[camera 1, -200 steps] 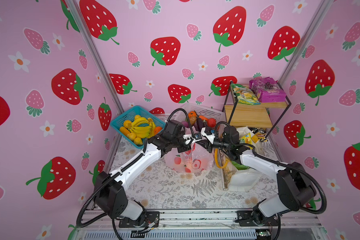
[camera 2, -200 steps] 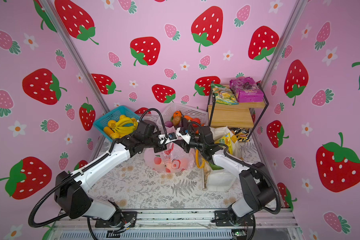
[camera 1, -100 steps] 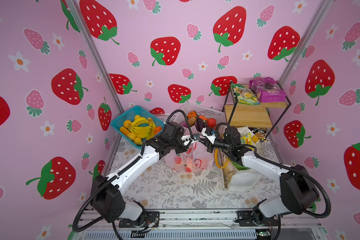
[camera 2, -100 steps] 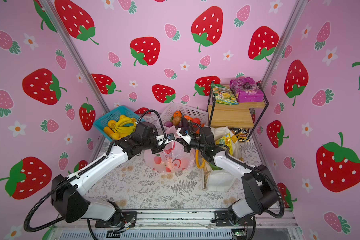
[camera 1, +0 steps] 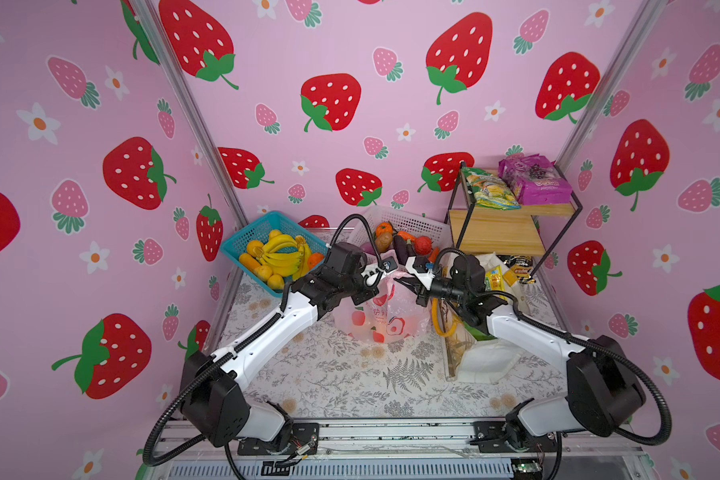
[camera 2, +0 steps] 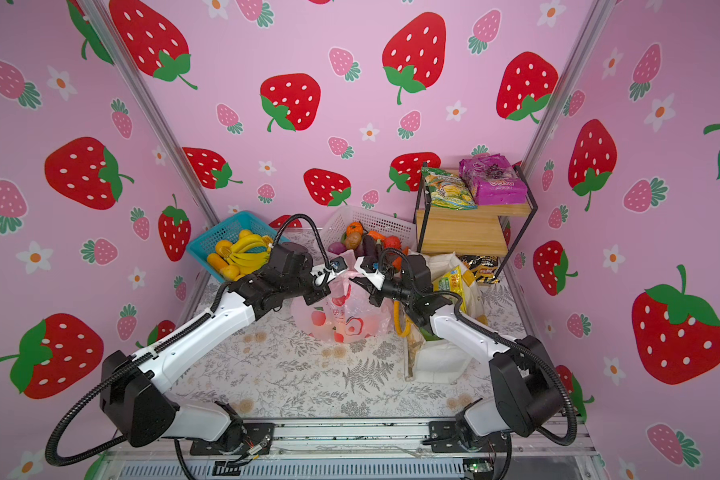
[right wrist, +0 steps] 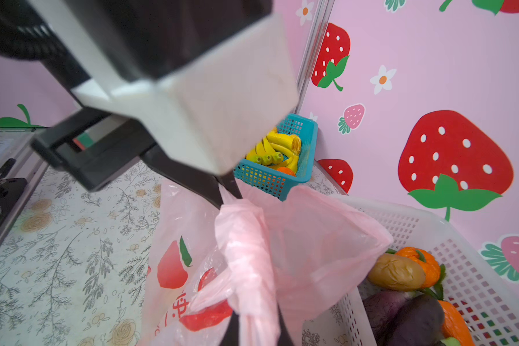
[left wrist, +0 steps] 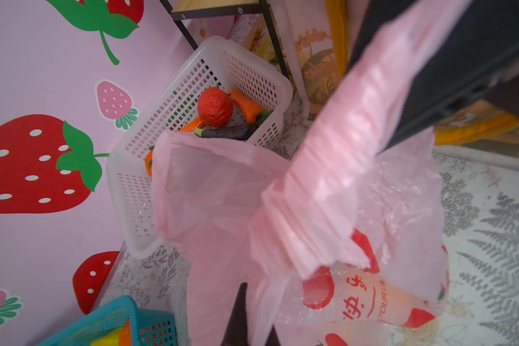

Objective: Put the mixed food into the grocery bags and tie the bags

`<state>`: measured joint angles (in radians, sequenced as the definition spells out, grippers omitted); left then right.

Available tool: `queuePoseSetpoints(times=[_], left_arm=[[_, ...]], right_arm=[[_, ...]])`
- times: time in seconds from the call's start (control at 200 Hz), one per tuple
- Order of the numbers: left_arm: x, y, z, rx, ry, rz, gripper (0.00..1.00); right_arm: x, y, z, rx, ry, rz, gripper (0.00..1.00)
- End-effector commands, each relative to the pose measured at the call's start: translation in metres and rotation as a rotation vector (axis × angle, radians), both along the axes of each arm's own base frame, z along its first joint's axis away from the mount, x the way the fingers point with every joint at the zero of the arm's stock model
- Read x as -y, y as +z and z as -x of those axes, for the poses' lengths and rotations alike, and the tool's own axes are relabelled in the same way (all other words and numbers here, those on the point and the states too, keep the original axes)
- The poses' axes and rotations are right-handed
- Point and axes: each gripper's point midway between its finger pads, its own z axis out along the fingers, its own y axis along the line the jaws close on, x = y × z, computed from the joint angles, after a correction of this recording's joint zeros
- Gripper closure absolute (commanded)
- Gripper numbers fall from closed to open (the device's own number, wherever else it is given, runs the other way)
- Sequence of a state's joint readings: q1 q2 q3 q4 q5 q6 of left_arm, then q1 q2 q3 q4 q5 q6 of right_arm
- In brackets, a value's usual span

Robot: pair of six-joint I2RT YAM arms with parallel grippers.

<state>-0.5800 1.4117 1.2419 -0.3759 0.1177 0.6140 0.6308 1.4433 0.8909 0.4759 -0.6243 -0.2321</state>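
The pink grocery bag (camera 1: 381,318) with red fruit prints stands mid-table, its handles pulled up. My left gripper (camera 1: 380,272) is shut on one handle, and my right gripper (camera 1: 405,277) is shut on another, tips nearly meeting. In the left wrist view the left gripper (left wrist: 256,308) pinches pink film. The right gripper (right wrist: 257,320) clamps a twisted pink strip in the right wrist view. The white tote (camera 1: 485,359) with yellow handles stands to the right, under my right arm. A yellow crisp packet (camera 1: 493,279) sticks out of it. The pink bag's contents are not clear.
At the back left is a blue basket (camera 1: 255,227) of bananas and oranges. A white basket (camera 1: 416,226) of toy vegetables sits behind the pink bag. A wire shelf (camera 1: 499,237) at the back right carries a purple grape packet (camera 1: 533,185). A black-and-yellow packet (camera 1: 516,264) lies beneath it.
The left gripper has moved slightly away from the right one above the pink bag. The arms have otherwise barely moved.
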Motion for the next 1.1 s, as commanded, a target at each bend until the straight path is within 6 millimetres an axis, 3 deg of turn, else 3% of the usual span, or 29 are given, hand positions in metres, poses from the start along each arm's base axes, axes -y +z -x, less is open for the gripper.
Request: queuePoseSetpoints(times=[0.0,0.285,0.475,0.575,0.885,1.096], left_arm=[[0.008,0.03,0.022,-0.088,0.03,0.216,1.0],[0.019,0.04,0.048,-0.266,0.045,0.421,1.0],[0.021,0.038,0.047,-0.33,0.084,0.469,1.0],[0.022,0.036,0.044,-0.366,0.126,0.509,1.0],[0.047,0.048,0.06,-0.494,0.097,0.715,1.0],[0.055,0.057,0.06,-0.478,0.135,0.805,1.0]], right_arm=[[0.006,0.008,-0.003,0.104,-0.058,0.005,1.0],[0.005,0.013,-0.001,0.136,-0.081,-0.027,1.0],[0.001,0.01,-0.001,0.103,-0.1,-0.046,1.0],[0.003,0.018,-0.004,0.055,-0.134,-0.12,1.0],[0.013,0.055,-0.005,-0.071,-0.205,-0.444,1.0],[0.013,0.064,0.001,-0.157,-0.199,-0.543,1.0]])
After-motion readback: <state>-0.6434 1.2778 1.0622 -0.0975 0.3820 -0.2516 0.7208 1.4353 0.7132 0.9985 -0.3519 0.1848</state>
